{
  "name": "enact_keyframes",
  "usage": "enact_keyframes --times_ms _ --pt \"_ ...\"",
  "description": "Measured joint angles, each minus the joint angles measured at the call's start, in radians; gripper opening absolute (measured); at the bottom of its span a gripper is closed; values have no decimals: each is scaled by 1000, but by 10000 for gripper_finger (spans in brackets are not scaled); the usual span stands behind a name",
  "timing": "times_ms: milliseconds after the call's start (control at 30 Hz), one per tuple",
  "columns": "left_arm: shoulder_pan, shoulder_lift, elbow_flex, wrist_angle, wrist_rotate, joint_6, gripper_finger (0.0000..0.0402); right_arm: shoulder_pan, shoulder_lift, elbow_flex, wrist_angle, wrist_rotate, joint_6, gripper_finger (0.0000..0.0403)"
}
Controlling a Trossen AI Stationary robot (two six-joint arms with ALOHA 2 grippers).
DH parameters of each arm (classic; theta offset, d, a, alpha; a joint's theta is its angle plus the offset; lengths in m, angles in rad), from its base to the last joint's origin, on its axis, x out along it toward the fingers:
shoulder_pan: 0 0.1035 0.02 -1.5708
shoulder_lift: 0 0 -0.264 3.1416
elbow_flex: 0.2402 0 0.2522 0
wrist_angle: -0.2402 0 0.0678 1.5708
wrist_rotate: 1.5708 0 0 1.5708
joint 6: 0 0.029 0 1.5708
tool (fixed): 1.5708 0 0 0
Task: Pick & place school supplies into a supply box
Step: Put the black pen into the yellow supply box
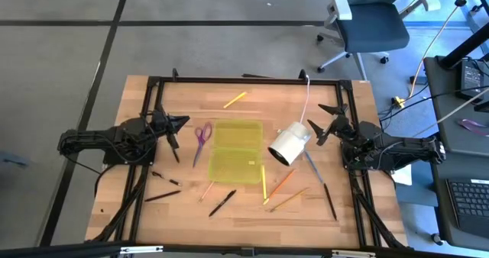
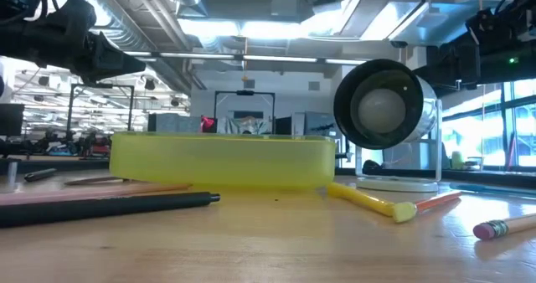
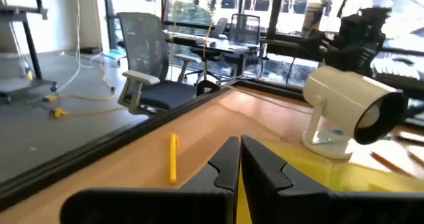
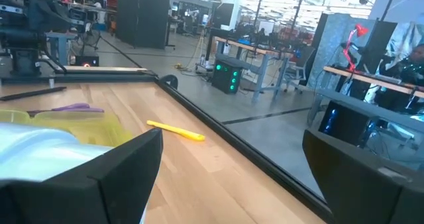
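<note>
On the wooden table, seen from the high camera, the shallow translucent yellow-green plastic box is lying at the middle, and it is looking empty. The small purple-handled scissors are lying just beside its left side, and the yellow marker is resting apart from it, toward the far edge. The white cylinder on a cord is standing close to the right side of the box. Thin pens and pencils are lying scattered near the front edge: a black pen, a yellow pencil, an orange pencil and a blue-grey pen. The left gripper is hovering left of the scissors with its fingers pressed together and holding nothing. The right gripper is hovering right of the cylinder with its fingers spread wide.

From the low camera, the box is sitting flat on the table, with a black pen in front of it and a yellow pencil touching its right corner. The cylinder is showing its round front beside the box.

From the left wrist camera, the two dark fingers are meeting with almost no gap, above the yellow edge of the box. The marker is lying on the wood beyond them, and the cylinder is standing farther off.

From the right wrist camera, the two fingers are standing far apart with nothing between them. The marker, the scissors and the box are showing beyond.
</note>
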Motion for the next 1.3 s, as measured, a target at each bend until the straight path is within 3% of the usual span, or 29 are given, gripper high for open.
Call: enact_keyframes --times_ms 233,367,633,767,867,1000,1100,1300 --pt "0 0 0 0 -1 0 16 0 0 0 0 0 -1 364" --pt "0 0 0 18 -40 -82 33 0 0 0 0 2 29 364" --pt "0 0 0 30 -137 -149 125 0 0 0 0 9 29 364" --pt "0 0 0 32 -165 -254 169 0 0 0 0 21 31 364" --pt "0 0 0 57 -158 -360 185 0 0 0 0 20 31 364" --pt "16 5 0 143 -159 -321 189 0 0 0 0 20 31 364" --pt "29 59 18 198 -143 -300 184 0 0 0 0 20 30 364" --pt "73 312 165 96 -139 -321 173 0 0 0 1 20 33 364"
